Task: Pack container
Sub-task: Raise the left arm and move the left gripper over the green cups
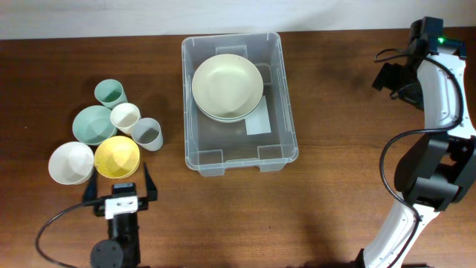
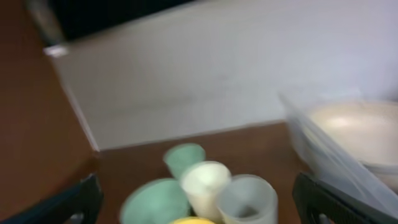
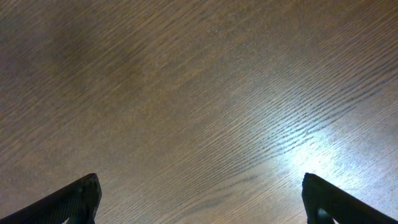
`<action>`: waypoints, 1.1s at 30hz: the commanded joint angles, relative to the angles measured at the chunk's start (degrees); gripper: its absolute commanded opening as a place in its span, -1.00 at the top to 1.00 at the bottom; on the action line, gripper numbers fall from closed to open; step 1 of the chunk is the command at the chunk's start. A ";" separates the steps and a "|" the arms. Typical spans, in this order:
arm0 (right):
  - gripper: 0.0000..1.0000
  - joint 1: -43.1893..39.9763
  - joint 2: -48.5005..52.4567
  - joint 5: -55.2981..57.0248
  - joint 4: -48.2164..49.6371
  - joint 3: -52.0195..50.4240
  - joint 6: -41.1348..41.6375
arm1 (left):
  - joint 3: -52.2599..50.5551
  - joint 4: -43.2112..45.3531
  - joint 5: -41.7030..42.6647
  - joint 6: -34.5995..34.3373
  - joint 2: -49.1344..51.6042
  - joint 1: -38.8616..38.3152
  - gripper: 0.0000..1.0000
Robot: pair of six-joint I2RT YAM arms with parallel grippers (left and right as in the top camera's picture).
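Beyond and right of the wide-spread left gripper (image 1: 120, 184) lies the container (image 1: 277, 141), well apart from the equally wide-spread right gripper (image 3: 199, 190).

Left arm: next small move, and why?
Probably ease the left gripper forward to the yellow bowl. Its jaws stand open and empty just in front of that bowl, the nearest loose piece outside the container, which holds only cream bowls.
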 commanded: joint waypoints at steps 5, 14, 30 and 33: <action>-0.98 -0.26 0.00 -0.09 0.20 0.09 0.31 | 16.59 1.62 -14.58 0.90 6.84 -0.13 -0.99; -0.98 -0.26 0.00 -0.11 0.20 0.09 0.31 | 47.54 1.14 -14.34 0.90 39.04 -0.13 -0.99; -0.98 -0.26 0.00 -0.11 0.20 0.09 0.31 | 90.82 -7.30 9.33 0.83 91.27 -0.17 -0.99; -0.98 -0.24 0.00 -0.11 0.20 0.09 0.31 | 90.79 -6.32 13.44 0.76 93.61 -0.31 -0.99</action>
